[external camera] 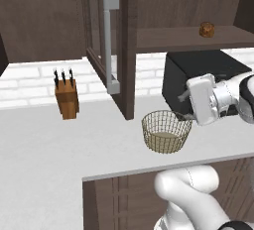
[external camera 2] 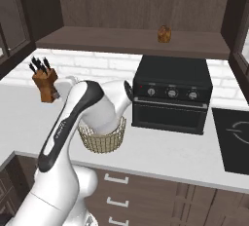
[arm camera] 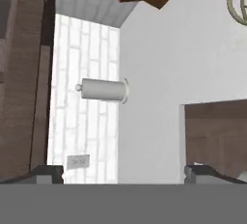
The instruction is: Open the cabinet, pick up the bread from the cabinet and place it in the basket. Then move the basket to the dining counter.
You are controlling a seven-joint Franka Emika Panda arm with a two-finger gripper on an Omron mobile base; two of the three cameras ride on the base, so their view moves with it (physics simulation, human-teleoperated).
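Sitting upright w/ mouth up, basket (external camera: 166, 132) on counter; claw (arm camera: 123, 174) tips wide apart.

Two base views flanking basket (external camera: 165, 131), counter (external camera: 59, 140); rolled hand view along counter.

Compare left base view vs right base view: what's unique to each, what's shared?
Left base only: the open cabinet door with its silver bar handle, swung out toward the camera.

Right base only: the toaster oven's front with three knobs, and a dark cooktop at the right edge.

Both: bread on the cabinet shelf, wire basket on the counter, knife block, brick backsplash, black toaster oven.
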